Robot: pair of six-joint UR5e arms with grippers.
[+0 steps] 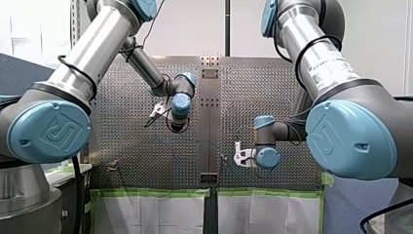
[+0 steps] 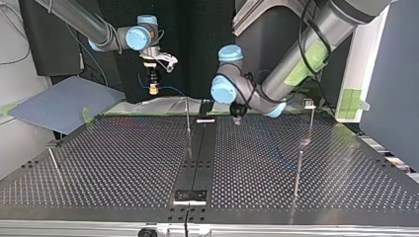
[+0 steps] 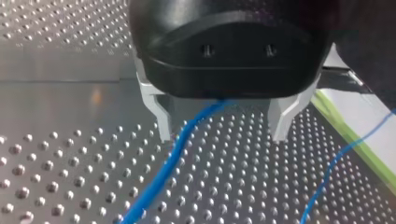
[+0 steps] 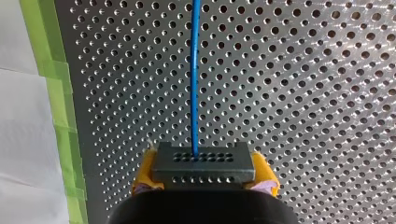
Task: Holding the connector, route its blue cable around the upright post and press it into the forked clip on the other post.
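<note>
As our right fingers point(image 4: 264, 173) clamp the dark grey perforated connector point(image 4: 204, 168), wide-open left fingers point(image 3: 161, 119) straddle its thin blue cable point(image 4: 194, 70), seemingly to steer it.

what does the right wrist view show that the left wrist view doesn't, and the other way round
Only right wrist: the connector clamped between the right tool's yellow pads, the cable leaving it straight ahead. Only left wrist: the left tool open, the cable passing between its metal fingers, a second stretch beside it. Both: the blue cable, the perforated table, green tape.
</note>
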